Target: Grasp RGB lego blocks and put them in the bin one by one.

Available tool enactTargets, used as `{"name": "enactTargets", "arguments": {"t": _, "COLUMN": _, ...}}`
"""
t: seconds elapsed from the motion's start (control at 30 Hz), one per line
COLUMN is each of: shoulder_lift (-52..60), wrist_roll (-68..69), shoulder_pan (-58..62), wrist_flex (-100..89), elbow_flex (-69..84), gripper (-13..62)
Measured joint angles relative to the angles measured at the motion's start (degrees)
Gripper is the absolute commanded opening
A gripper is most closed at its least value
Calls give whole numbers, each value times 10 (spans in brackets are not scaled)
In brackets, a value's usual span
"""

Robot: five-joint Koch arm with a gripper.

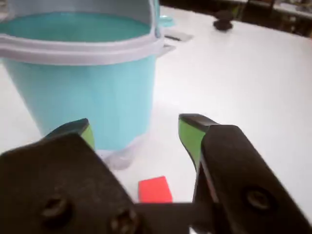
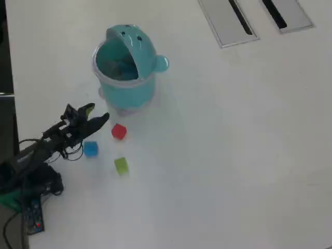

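Note:
The teal bin (image 2: 124, 78) stands with its domed lid tipped back, so its mouth is open; in the wrist view the bin (image 1: 83, 83) fills the upper left. A red block (image 2: 119, 131) lies just below the bin, a blue block (image 2: 91, 149) to its lower left, and a yellow-green block (image 2: 121, 165) below both. My gripper (image 2: 96, 113) is open, left of the red block and above the blue one. In the wrist view the gripper (image 1: 137, 127) shows green-padded fingers spread wide. The red block (image 1: 155, 189) lies on the table between them, untouched.
Two flat grey slotted panels (image 2: 228, 21) (image 2: 288, 13) lie at the table's far right corner. The arm's base and cables (image 2: 28, 202) sit at the table's left edge. A small dark object (image 1: 223, 20) sits far back in the wrist view.

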Motion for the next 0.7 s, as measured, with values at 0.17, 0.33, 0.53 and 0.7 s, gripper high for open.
{"name": "enactTargets", "arguments": {"t": 0.17, "shoulder_lift": -23, "wrist_roll": -26, "shoulder_pan": -9, "wrist_flex": 81, "elbow_flex": -11, "gripper": 315}}
{"name": "enactTargets", "arguments": {"t": 0.33, "shoulder_lift": -62, "wrist_roll": -26, "shoulder_pan": -11, "wrist_flex": 116, "elbow_flex": -12, "gripper": 315}}
{"name": "enactTargets", "arguments": {"t": 0.53, "shoulder_lift": -127, "wrist_roll": -26, "shoulder_pan": -7, "wrist_flex": 164, "elbow_flex": -83, "gripper": 314}}
{"name": "enactTargets", "arguments": {"t": 0.7, "shoulder_lift": -171, "wrist_roll": -27, "shoulder_pan": 2, "wrist_flex": 178, "elbow_flex": -99, "gripper": 312}}
